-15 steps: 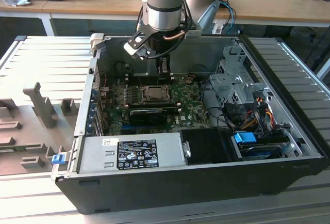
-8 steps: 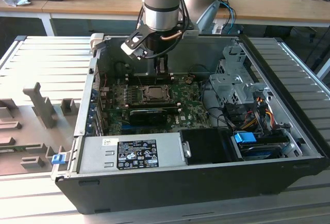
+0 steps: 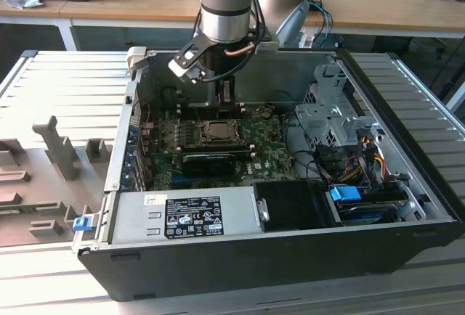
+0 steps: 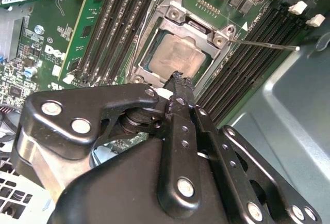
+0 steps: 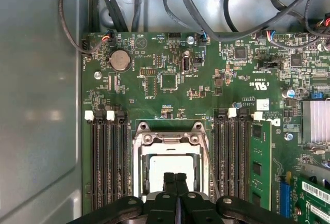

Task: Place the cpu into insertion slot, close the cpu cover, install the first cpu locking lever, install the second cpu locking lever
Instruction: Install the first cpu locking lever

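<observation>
Inside the open computer case (image 3: 290, 257), which lay on the desk (image 3: 58, 75), the hand (image 4: 179, 77) was seen with its two fingers pressed together and nothing pinched between them. Its tip hung in the air clearly above the cpu cover (image 4: 198, 28), touching nothing. The cpu (image 4: 178, 56) was seated in the socket on the motherboard (image 5: 170, 79), its pale top framed by the cover's square window, and the cover was lowered flat over it. One thin locking lever (image 4: 268, 44) was seen standing out from the socket's corner across the memory slots (image 4: 247, 69), so it was judged not yet latched. The step in hand was judged to be the closing of the cover, nearly done. For that to be done well, pressure would best be applied straight down on the frame and never on the chip's bare top. The pressed-together fingers should be set on the metal rim, so that no slip is made onto the window or the neighbouring slots. The frame should be found level on all sides before any force is given, since a tilted cover could be bent or the chip shifted in its seat.
</observation>
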`<act>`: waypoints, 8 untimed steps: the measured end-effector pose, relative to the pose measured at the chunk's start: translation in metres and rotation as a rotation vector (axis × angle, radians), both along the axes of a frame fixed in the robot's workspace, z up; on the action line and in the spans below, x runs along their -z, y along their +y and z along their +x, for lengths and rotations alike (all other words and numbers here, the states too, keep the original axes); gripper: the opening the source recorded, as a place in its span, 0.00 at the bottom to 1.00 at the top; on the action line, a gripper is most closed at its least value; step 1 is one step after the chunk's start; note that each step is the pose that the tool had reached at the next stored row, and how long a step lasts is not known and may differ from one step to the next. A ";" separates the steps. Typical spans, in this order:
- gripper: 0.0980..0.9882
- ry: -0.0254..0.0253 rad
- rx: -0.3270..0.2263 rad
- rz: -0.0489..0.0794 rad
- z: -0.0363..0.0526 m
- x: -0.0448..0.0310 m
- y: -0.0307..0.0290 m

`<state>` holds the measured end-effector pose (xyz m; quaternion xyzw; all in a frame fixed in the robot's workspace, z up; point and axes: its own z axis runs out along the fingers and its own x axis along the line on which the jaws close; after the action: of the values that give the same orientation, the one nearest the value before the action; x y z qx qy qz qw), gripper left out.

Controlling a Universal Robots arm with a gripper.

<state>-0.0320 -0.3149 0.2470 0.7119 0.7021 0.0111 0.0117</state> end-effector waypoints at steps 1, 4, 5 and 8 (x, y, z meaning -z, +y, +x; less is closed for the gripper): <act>0.01 0.0001 0.000 0.000 0.0000 -0.0005 0.0000; 0.01 0.0001 0.000 0.000 0.0000 -0.0032 0.0000; 0.01 0.0000 0.000 0.000 0.0000 -0.0038 0.0000; 0.01 0.0000 0.000 0.000 0.0000 -0.0063 0.0000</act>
<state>-0.0320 -0.3149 0.2533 0.7119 0.7021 0.0111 0.0117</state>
